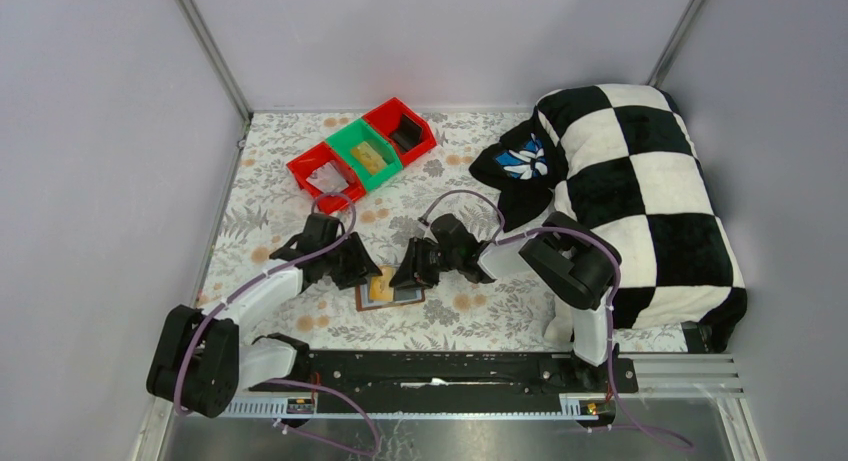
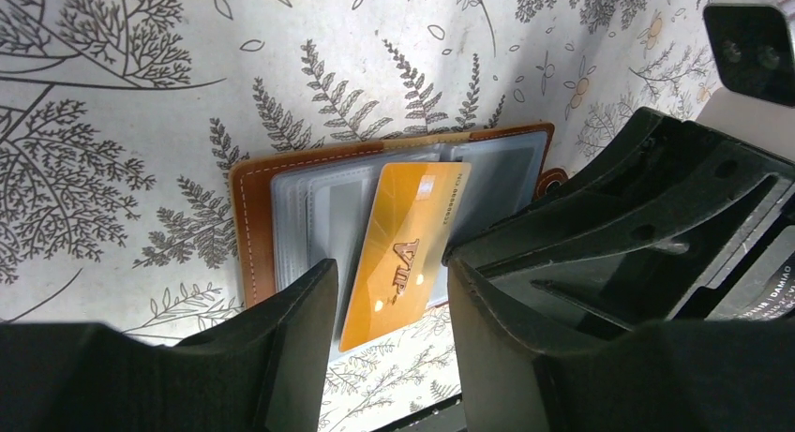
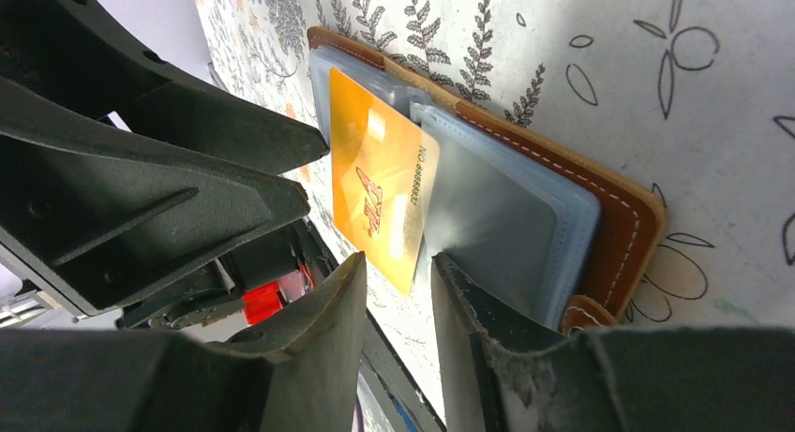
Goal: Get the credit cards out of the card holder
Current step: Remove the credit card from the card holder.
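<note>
Top: holder (image 1: 392, 291) lies open and flat at the near centre of the table (image 1: 480, 321). Left wrist: left gripper (image 2: 392, 273) is half open, straddling the orange card (image 2: 405, 240), which pokes off the holder's near edge. Right wrist: right gripper (image 3: 398, 263) is narrowly parted and grips nothing.

The top external camera looks steeply down from high above the near side of the card holder (image 1: 390, 289), taking in the whole table (image 1: 480, 326), so the holder shows small; the left wrist camera hangs close over the holder's left side, facing down across it; the right wrist camera sits as close at the holder's right, more slanted; both wrist views share the open holder and the orange card (image 2: 398, 254) on it.
</note>
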`<state>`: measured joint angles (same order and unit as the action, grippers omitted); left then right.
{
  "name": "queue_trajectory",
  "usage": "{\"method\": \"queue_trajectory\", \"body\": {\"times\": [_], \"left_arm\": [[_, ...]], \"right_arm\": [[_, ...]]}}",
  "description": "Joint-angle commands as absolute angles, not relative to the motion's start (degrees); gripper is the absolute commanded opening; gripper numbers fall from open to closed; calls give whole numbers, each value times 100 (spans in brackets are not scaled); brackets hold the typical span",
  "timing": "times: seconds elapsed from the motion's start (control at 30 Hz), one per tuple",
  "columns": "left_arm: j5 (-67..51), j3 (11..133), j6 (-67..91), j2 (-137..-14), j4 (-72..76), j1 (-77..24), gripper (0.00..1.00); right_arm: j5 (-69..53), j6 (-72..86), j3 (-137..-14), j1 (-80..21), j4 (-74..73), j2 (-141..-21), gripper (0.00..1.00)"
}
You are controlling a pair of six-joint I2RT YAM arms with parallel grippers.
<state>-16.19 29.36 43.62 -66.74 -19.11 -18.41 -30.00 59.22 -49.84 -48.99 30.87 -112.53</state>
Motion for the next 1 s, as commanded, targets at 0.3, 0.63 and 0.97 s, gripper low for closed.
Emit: {"method": "queue_trajectory", "body": {"times": [0.3, 0.63, 0.97], "left_arm": [[-1826, 2769, 4304, -6854, -1555, -1810, 52], [-2198, 2742, 4289, -7046, -1477, -1803, 50], [-2654, 2733, 4298, -6912, -1433, -1810, 12]], "right_arm": [[-2600, 5939, -4929, -4956, 2669, -11648, 37], [-2727, 6014, -4997, -4952, 2851, -11883, 35], [-2744, 6051, -4970, -4942, 2918, -11903, 35]]}}
